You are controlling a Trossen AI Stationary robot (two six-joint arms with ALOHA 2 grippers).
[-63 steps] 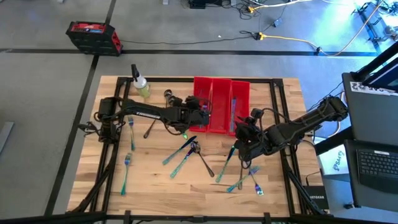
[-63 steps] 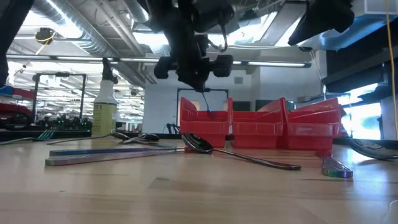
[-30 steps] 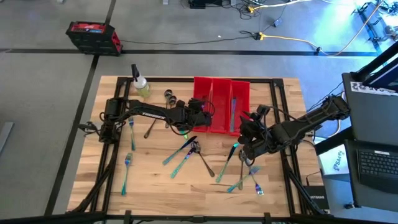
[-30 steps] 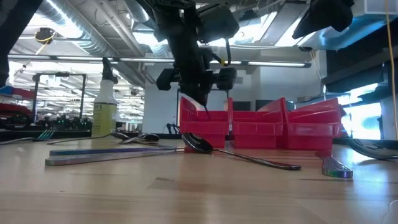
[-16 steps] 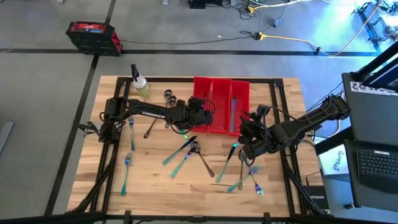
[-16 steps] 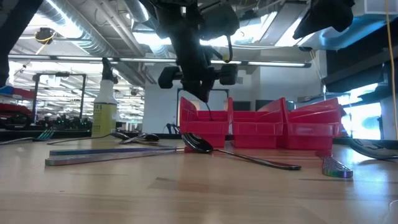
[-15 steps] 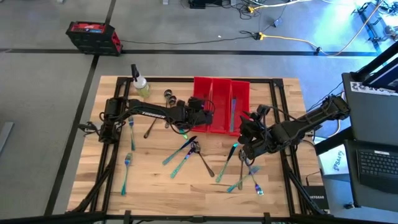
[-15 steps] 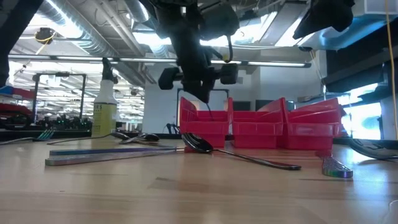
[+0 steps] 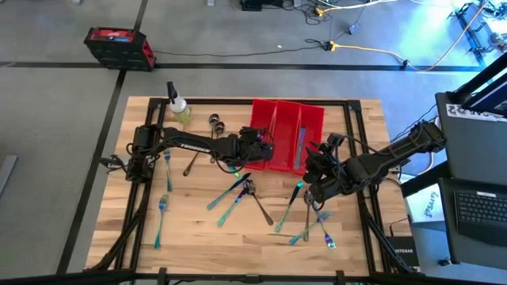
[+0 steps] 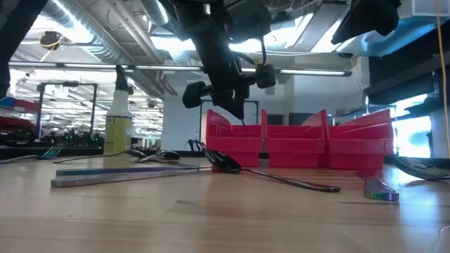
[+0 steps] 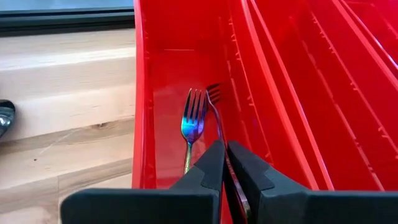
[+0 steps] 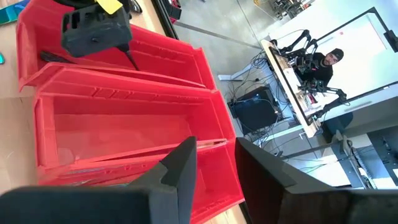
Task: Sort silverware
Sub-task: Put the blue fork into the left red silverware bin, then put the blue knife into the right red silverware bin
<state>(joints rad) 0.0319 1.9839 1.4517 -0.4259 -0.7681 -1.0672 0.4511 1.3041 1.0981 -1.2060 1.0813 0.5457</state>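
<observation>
Three long red bins [image 9: 289, 134] stand side by side at the table's far middle. My left gripper [image 11: 225, 152] reaches over the leftmost bin [image 11: 140, 93], shut on a thin dark fork [image 11: 216, 106]. An iridescent fork [image 11: 193, 121] lies flat on that bin's floor. My right gripper [image 9: 310, 186] hovers to the right of the bins, near their front end, and its fingers [image 12: 180, 165] stand apart with nothing showing between them. More silverware [image 9: 234, 194] lies scattered on the wood. My left gripper pinches the dark fork's handle [image 11: 222, 144] between its two fingers. The fingers come slanting down from the table's left and near side and lie along the fork. The tines [image 11: 214, 93] point ahead of the fingers, down into the leftmost bin; whether they touch its floor I cannot tell.
A spray bottle [image 9: 178, 107] stands at the far left corner, with dark spoons [image 9: 215, 123] beside it. Forks lie along the left edge [image 9: 162, 210] and near the right front [image 9: 313, 229]. A spoon [image 10: 225, 161] and a knife [image 10: 126, 176] lie mid-table.
My left gripper has rolled at the wrist while staying over the leftmost bin, still shut on the fork. The red bins have slid a little toward the table's right edge and now sit slightly askew.
</observation>
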